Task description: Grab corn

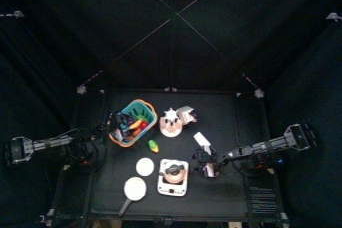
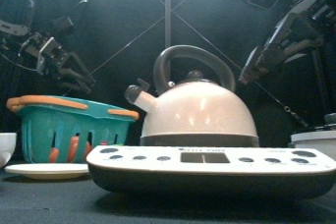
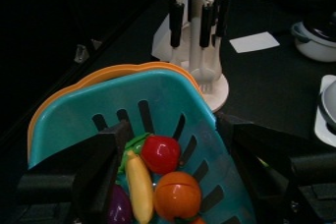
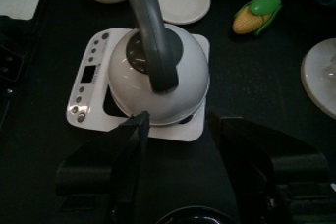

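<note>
The corn [image 1: 155,146] is a small yellow cob with a green end. It lies on the table between the basket and the kettle, and also shows in the right wrist view [image 4: 258,14]. It is hidden in the front view. My right gripper [image 1: 201,160] is open and empty. It hovers just right of the kettle [image 4: 147,63], and the corn lies beyond it. My left gripper [image 1: 102,148] is open and empty at the left side of the multicoloured basket [image 3: 132,120].
The basket [image 1: 136,115] holds toy fruit. A white utensil stand [image 1: 174,124] and a white card [image 1: 202,139] are behind the corn. A small white plate and a white pan lie left of the kettle's white base [image 2: 210,164].
</note>
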Controlling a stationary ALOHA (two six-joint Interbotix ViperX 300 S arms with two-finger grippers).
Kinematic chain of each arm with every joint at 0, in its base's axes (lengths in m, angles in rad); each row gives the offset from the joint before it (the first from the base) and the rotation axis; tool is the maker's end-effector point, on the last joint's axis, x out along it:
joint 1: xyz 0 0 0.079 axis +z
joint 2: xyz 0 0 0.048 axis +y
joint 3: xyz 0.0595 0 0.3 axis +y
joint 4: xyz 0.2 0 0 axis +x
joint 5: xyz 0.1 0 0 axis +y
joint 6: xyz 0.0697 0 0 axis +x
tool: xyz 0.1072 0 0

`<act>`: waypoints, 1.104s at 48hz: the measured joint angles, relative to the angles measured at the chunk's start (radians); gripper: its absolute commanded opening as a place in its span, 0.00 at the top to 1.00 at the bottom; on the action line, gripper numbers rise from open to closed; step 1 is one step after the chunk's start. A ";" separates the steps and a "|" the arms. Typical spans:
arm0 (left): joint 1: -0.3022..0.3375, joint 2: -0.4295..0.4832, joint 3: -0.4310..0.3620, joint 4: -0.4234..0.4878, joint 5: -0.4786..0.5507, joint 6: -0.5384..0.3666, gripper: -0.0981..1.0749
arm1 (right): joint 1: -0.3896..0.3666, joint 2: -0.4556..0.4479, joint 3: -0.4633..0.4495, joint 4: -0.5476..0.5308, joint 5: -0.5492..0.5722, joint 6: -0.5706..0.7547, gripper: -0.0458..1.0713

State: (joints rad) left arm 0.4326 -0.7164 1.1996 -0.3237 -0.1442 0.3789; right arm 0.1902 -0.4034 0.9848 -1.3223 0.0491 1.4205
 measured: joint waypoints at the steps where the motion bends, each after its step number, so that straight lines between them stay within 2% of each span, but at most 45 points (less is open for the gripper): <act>1: -0.002 0.000 0.000 0.000 0.000 0.000 0.05 | 0.000 0.000 0.000 0.000 0.000 0.000 0.19; 8: -0.060 0.002 -0.012 0.017 0.020 0.000 0.05 | 0.000 0.000 0.000 -0.002 0.000 0.000 0.19; 14: -0.172 0.003 -0.066 0.067 0.046 0.000 0.05 | -0.005 0.000 0.000 -0.005 0.000 0.000 0.19; 21: -0.267 0.041 -0.129 0.135 0.060 0.002 0.05 | -0.008 0.000 0.000 -0.005 0.000 0.000 0.19; 26: -0.316 0.144 -0.184 0.172 0.086 0.000 0.05 | -0.008 0.000 0.000 -0.005 0.000 0.000 0.19; 31: -0.321 0.278 -0.261 0.178 0.160 0.000 0.05 | -0.008 0.000 0.000 -0.003 0.000 0.000 0.19; 38: -0.325 0.477 -0.425 0.199 0.425 0.002 0.05 | -0.008 0.006 0.000 0.000 0.000 0.000 0.19; 42: -0.321 0.592 -0.528 0.256 0.614 -0.002 0.05 | -0.008 0.011 0.000 0.002 0.000 0.000 0.19; 45: -0.322 0.650 -0.571 0.295 0.683 -0.002 0.05 | -0.006 0.015 0.000 0.002 0.000 0.000 0.19; 53: -0.321 0.747 -0.621 0.362 0.735 -0.003 0.05 | -0.005 0.025 0.002 0.008 0.000 0.000 0.19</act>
State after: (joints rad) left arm 0.1120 0.0307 0.5783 0.0383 0.5906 0.3758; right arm 0.1856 -0.3789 0.9863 -1.3146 0.0491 1.4205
